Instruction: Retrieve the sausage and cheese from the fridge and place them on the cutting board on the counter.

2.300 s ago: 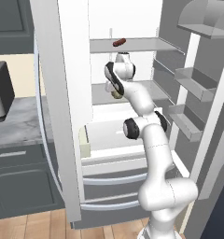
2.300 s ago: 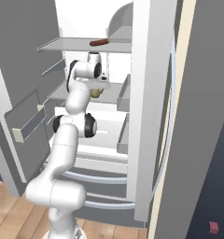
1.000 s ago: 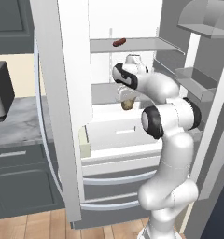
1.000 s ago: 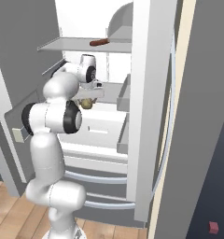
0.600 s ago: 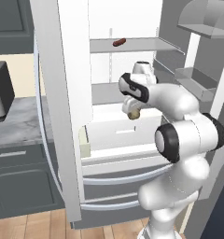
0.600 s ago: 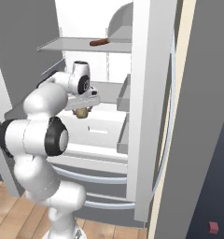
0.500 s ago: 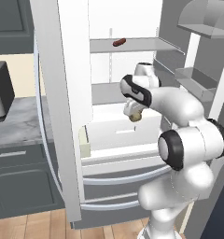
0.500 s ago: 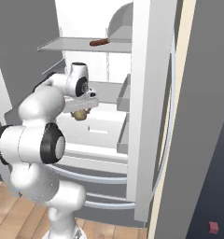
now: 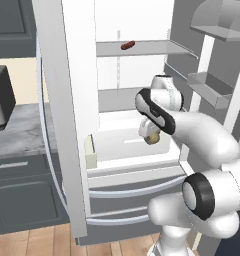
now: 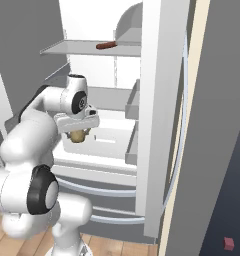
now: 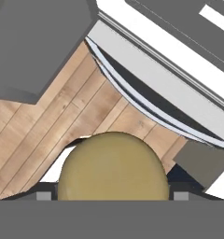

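While held: the cheese (image 9: 152,138) sits clamped between the gripper (image 10: 78,135) jaws, before the open fridge (image 9: 142,100).
Sausage (image 9: 127,45): top shelf, cheese's 11 o'clock.
Writing: nothing legible.

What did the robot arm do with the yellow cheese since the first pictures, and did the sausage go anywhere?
The arm swung round and drew the gripper, shut on the cheese, down and back out of the fridge toward its front. The sausage stayed on the upper shelf, and the doors stayed open.
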